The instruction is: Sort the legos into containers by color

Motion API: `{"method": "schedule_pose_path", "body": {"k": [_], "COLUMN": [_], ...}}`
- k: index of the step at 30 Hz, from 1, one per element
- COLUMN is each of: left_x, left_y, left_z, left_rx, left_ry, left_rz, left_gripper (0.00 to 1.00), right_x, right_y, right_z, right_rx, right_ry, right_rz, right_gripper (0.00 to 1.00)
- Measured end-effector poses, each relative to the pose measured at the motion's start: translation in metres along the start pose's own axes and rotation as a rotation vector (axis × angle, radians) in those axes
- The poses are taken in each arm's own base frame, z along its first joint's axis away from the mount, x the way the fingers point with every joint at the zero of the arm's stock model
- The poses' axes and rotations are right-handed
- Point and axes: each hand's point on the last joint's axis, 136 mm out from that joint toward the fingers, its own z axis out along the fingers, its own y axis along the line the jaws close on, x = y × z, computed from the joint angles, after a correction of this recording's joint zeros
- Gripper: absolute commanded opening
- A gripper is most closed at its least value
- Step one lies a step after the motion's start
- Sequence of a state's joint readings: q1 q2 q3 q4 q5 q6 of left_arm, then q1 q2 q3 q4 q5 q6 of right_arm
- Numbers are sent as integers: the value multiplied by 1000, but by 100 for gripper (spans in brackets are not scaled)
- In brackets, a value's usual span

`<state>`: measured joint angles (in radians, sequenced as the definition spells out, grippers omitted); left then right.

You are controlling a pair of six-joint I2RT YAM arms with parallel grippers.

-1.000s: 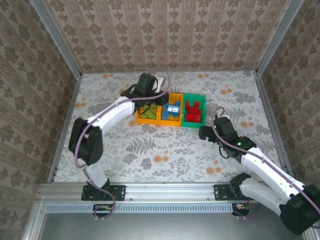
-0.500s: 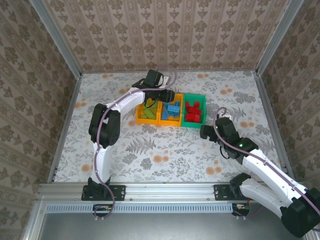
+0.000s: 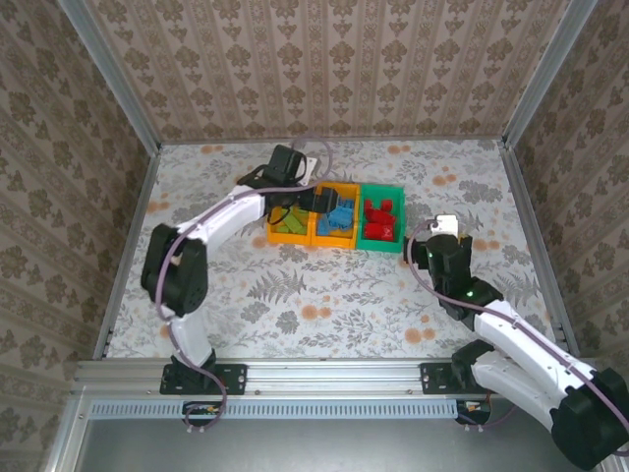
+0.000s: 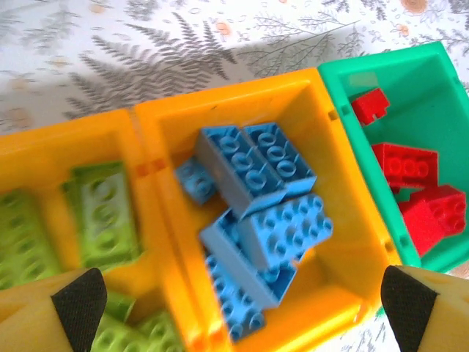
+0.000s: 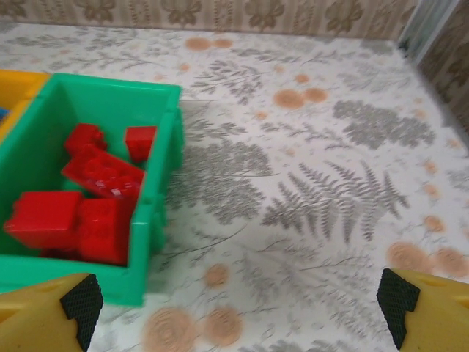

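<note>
Blue legos (image 4: 256, 198): light, stiff, slick, I judge — I'd pinch the flat sides.
Left fingers (image 4: 77, 304): apart, empty.
Right fingers (image 5: 77, 301): apart, empty.

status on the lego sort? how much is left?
Looks essentially done: lime green bricks sit in the left orange bin, blue bricks in the middle orange bin, red bricks in the green bin. In hand: nothing. The left gripper hangs open over the blue bricks, and the right gripper is open near the green bin. Left: I see no loose brick on the table, so probably only retracting the arms.
</note>
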<state>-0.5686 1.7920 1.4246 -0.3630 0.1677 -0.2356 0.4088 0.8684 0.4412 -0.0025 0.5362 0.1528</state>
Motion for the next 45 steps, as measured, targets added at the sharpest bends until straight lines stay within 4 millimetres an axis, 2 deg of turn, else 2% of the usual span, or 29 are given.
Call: {"method": "schedule_pose_path", "body": {"k": [4, 8, 10, 14, 18, 22, 27, 35, 38, 45], "left_x": [7, 18, 24, 42, 65, 90, 109, 141, 142, 135], "left_y": [28, 62, 81, 122, 174, 210, 226, 251, 258, 259], "left_z": [-48, -73, -78, -82, -92, -105, -106, -100, -94, -94], "left_rx": [-186, -379, -475, -644, -774, -842, -827, -759, -735, -695], "left_ry": [-106, -178, -197, -194, -179, -216, -275, -374, -387, -423], "left_rz": [77, 143, 178, 208, 152, 104, 106, 45, 22, -10], "left_gripper": [100, 100, 100, 100, 100, 100, 100, 100, 100, 100], "right_x": [9, 16, 19, 32, 54, 42, 24, 25, 25, 25], "right_y": [-37, -63, -63, -50, -38, -30, -21, -19, -19, -18], "right_z": [24, 45, 60, 89, 108, 111, 115, 115, 115, 115], "right_rx": [111, 156, 146, 100, 59, 13, -41, -60, -62, -64], "right_ry": [-43, -87, -86, -65, -28, -56, -91, -89, -89, -89], "right_rz": [19, 101, 110, 97, 75, 69, 62, 59, 59, 59], "right_gripper": [100, 100, 100, 100, 100, 100, 99, 100, 100, 100]}}
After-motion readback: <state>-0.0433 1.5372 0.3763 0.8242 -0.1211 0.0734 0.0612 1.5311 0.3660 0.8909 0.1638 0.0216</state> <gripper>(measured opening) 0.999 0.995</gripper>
